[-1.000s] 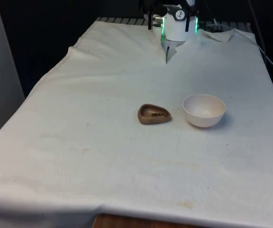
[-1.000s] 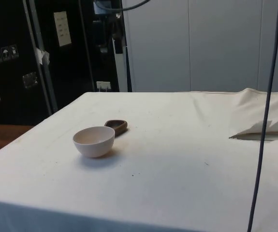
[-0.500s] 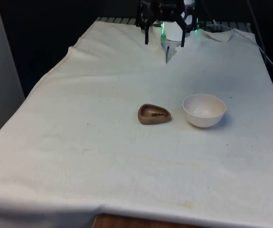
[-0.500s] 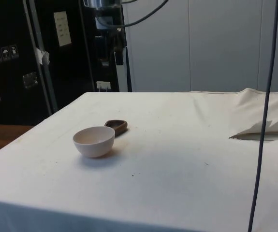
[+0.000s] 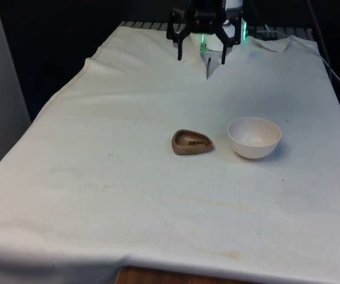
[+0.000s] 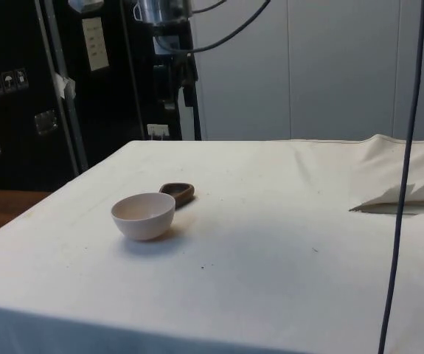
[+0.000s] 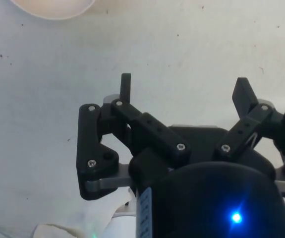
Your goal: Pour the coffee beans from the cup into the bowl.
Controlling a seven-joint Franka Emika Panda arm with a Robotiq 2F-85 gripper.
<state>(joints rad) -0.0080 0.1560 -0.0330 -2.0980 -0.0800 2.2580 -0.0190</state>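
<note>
A small brown cup (image 5: 191, 142) with a few dark coffee beans in it sits near the middle of the table. Just to the front view's right of it stands an empty white bowl (image 5: 253, 137). In the side view the bowl (image 6: 144, 215) is nearer the camera and the brown cup (image 6: 177, 193) lies just behind it. My gripper (image 5: 201, 57) hangs open, high over the far end of the table, well away from both. In the wrist view its fingers (image 7: 126, 86) are spread wide over bare cloth with nothing between them, and the bowl's rim (image 7: 53, 9) shows at the edge.
The white cloth (image 5: 128, 195) covers the whole table and is folded up at the far end (image 5: 211, 65). A dark cable (image 6: 403, 184) hangs in front of the side camera. Dark cabinets (image 6: 20, 88) stand behind the table in the side view.
The gripper has come down from above the table's far end and into fuller view, fingers pointing down. Cup and bowl have not moved.
</note>
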